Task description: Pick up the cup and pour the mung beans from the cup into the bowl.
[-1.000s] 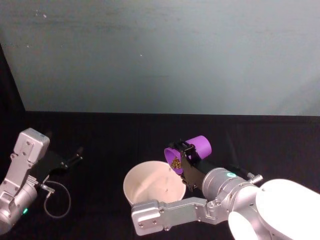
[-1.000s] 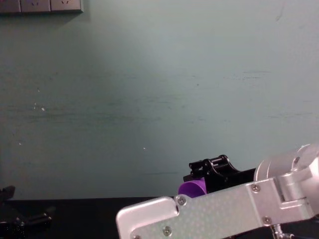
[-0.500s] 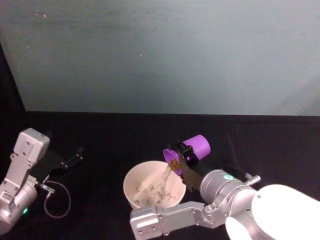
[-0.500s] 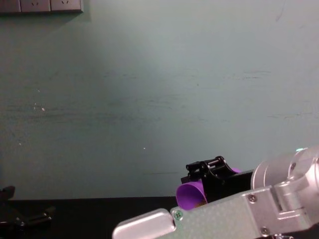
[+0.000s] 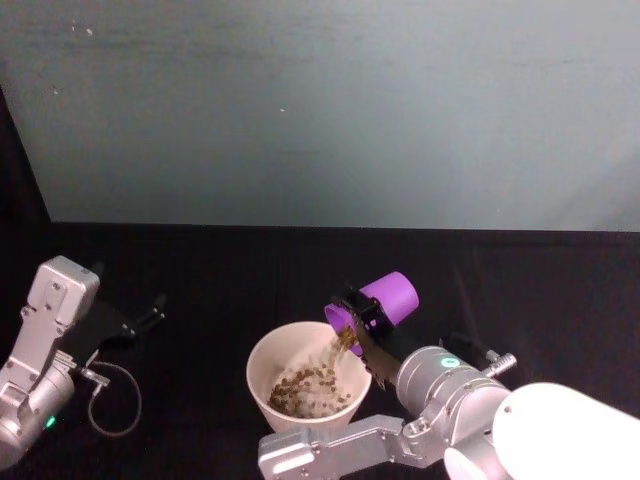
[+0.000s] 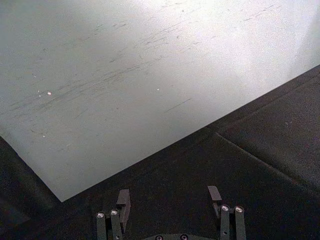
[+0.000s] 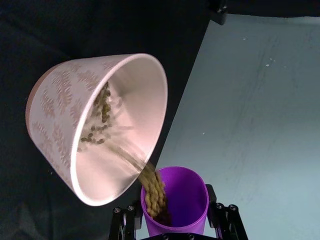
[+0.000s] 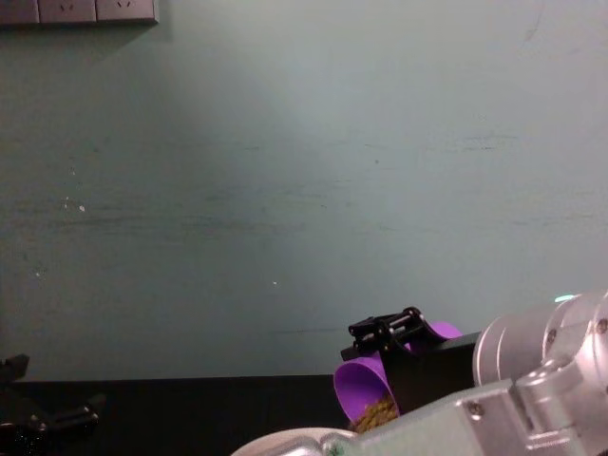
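Note:
My right gripper (image 5: pixel 362 318) is shut on the purple cup (image 5: pixel 387 297) and holds it tipped steeply over the right rim of the pale bowl (image 5: pixel 257 358). Mung beans (image 5: pixel 343 343) stream from the cup's mouth and form a heap (image 5: pixel 309 390) on the bowl's bottom. In the right wrist view the cup (image 7: pixel 181 196) sits between the fingers of the right gripper (image 7: pixel 174 223), and beans (image 7: pixel 150 185) run from it into the patterned bowl (image 7: pixel 52 112). From the chest, the tilted cup (image 8: pixel 358 387) shows beans (image 8: pixel 376 414) at its lip. My left gripper (image 5: pixel 150 312) is parked at the far left, open (image 6: pixel 169 198).
A grey cable loop (image 5: pixel 115 402) lies on the black table beside the left arm. The teal wall (image 5: pixel 320 110) closes off the back. My right arm's silver link (image 5: pixel 330 450) passes in front of the bowl.
The cup has tipped further down. Beans began to pour half a second ago, and the bowl went from empty to holding a heap of them. The left arm stayed still.

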Motion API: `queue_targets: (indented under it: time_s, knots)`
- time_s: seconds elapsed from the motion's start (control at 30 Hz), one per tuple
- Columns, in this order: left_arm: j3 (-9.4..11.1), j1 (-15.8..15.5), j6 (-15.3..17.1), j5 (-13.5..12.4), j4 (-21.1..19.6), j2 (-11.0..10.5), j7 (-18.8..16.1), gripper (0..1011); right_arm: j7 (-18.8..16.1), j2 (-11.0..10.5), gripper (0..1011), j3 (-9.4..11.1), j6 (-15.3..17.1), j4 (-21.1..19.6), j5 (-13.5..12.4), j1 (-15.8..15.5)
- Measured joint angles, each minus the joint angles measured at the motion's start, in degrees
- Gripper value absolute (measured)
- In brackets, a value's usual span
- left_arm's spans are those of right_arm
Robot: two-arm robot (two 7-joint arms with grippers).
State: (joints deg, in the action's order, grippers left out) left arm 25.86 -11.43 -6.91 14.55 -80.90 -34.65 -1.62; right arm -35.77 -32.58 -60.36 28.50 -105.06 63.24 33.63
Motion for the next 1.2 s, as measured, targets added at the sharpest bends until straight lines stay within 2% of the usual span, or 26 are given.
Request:
queue_targets:
  time_s: [0.23,0.67,0.73,0.77,0.97,1.1,1.2]
  knots:
    - [0.0,0.0,0.0,0.0,0.0,0.0,0.0,1004,-2.0,0.2,724,-1.7,0.0,0.3,4.8,0.6]
    - [0.0,0.0,0.0,0.0,0.0,0.0,0.0,1003,-3.7,0.6,724,-3.2,-0.6,0.7,10.9,0.8]
    - [0.0,0.0,0.0,0.0,0.0,0.0,0.0,1003,-4.3,0.7,726,-4.0,-0.9,1.0,13.2,1.0]
    - [0.0,0.0,0.0,0.0,0.0,0.0,0.0,1003,-4.3,0.7,726,-4.0,-0.9,1.0,13.2,1.0]
    - [0.0,0.0,0.0,0.0,0.0,0.0,0.0,1003,-6.4,0.8,724,-6.5,-1.8,1.7,19.5,1.9]
    - [0.0,0.0,0.0,0.0,0.0,0.0,0.0,1003,-6.6,1.0,724,-6.6,-1.9,1.7,20.8,1.8]
    - [0.0,0.0,0.0,0.0,0.0,0.0,0.0,1004,-6.2,1.0,724,-5.4,-1.7,1.3,20.0,1.0]
